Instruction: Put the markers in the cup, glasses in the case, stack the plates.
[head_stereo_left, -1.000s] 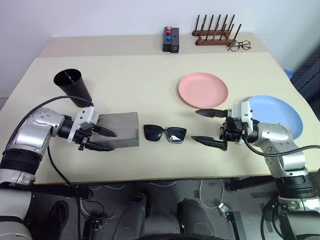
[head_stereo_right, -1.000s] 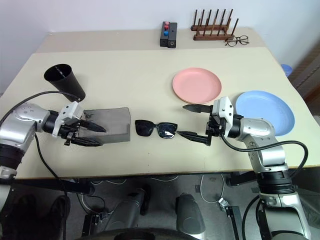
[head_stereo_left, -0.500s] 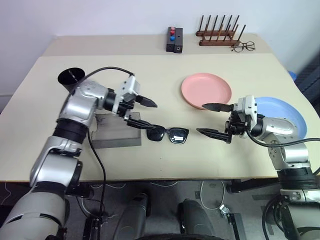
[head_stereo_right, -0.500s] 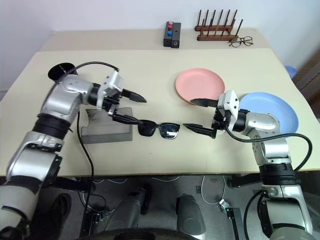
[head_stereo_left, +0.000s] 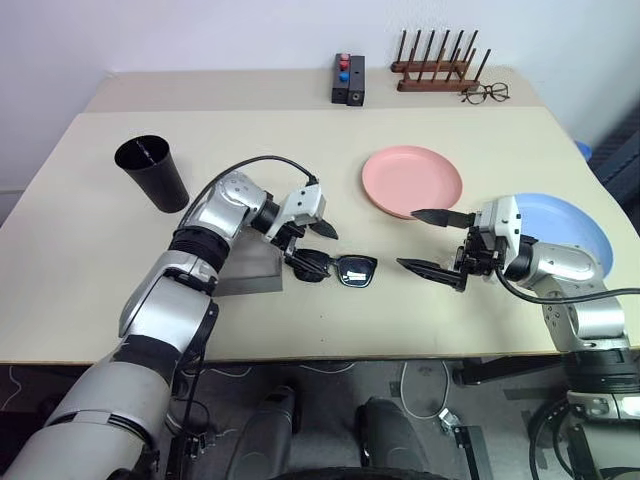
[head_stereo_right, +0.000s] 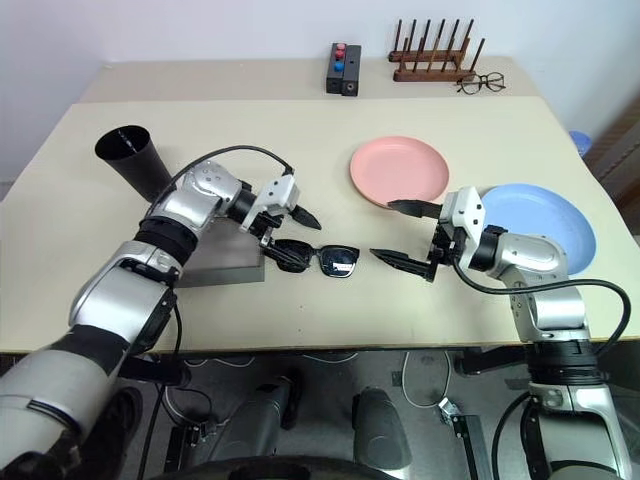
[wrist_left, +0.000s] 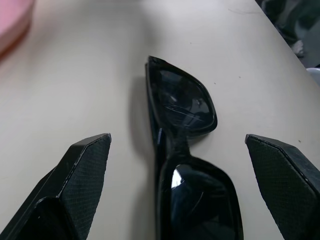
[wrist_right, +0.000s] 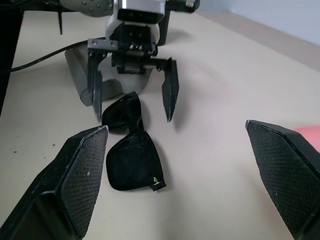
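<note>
Left gripper (head_stereo_left: 312, 246) fingers spread (straddling sunglasses (head_stereo_left: 335, 268)), right gripper (head_stereo_left: 430, 243) agape — nearby

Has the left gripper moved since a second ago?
Yes. The left gripper swung from over the grey case across to the sunglasses, its open fingers now straddling their near lens.

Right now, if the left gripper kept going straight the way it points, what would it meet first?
Most likely the sunglasses: the left gripper is open, its fingers straddling the frame's near end, tilted down toward the table.
</note>
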